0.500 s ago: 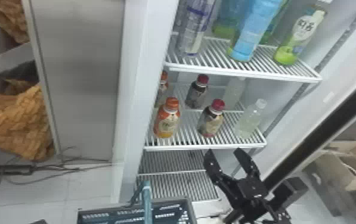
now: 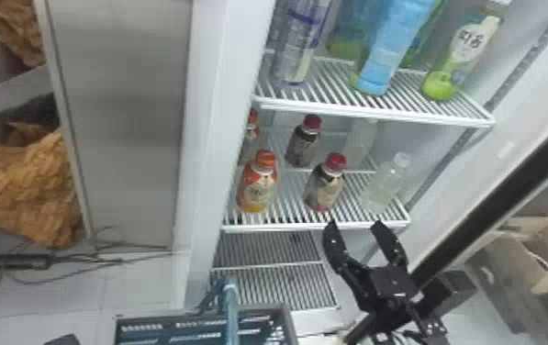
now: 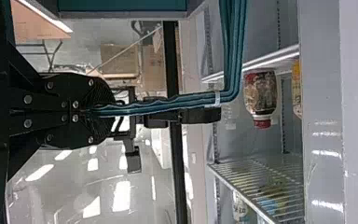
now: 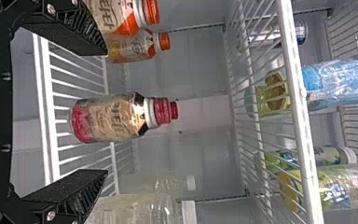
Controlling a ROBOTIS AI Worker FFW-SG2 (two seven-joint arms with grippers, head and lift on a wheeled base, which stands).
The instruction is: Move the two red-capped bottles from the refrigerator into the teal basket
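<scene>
The right gripper (image 2: 355, 225) gapes wide near the front edge of the wire shelf (image 2: 286, 226) and front red-capped bottle (image 2: 325, 188); the left gripper (image 3: 92, 112) clenches the teal basket handle (image 3: 233, 46).

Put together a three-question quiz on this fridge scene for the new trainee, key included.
1. True or false: the right gripper holds no bottle.
2. In the head view, which stands just left of the front red-capped bottle? (a) front orange-capped bottle (b) clear bottle (c) blue bottle
3. Fill in: the left gripper is closed on the teal basket's ____.

Key: 1. true; 2. a; 3. handle
</scene>
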